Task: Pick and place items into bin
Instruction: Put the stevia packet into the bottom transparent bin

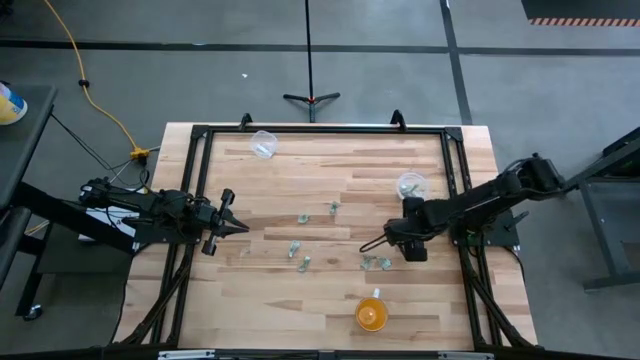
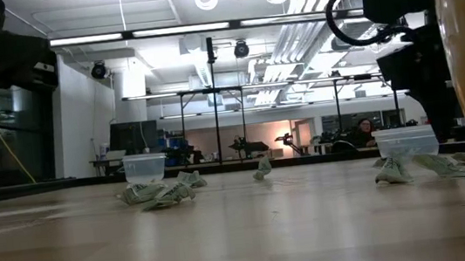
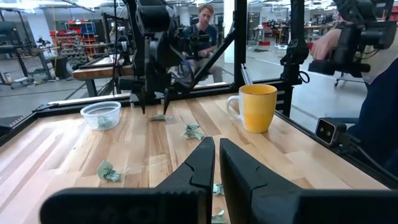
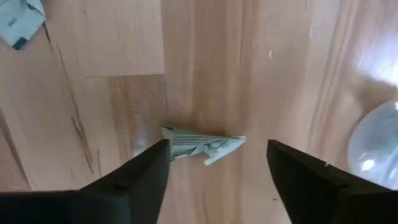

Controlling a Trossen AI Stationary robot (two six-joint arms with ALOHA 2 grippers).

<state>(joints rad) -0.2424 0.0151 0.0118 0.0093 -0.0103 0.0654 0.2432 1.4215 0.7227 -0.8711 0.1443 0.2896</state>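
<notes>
Several tiny pale green-grey pieces (image 1: 304,264) lie crumpled on the wooden table. My right gripper (image 1: 409,230) points down, open. In its wrist view one piece (image 4: 202,143) lies on the wood between its fingers (image 4: 214,155), apart from the right one. Whether the left one touches it, I cannot tell. A clear cup (image 1: 411,185) stands just beyond toward the far edge and shows again in the right wrist view (image 4: 379,143). My left gripper (image 1: 238,226) waits slightly open at the table's left side, level, pointing right (image 3: 216,165).
A second clear cup (image 1: 264,143) stands near the far edge, an orange cup (image 1: 371,314) near the near edge. A black frame (image 1: 320,129) rims the table. People (image 3: 205,25) sit beyond the right side. Wood strewn with the pieces lies between the arms.
</notes>
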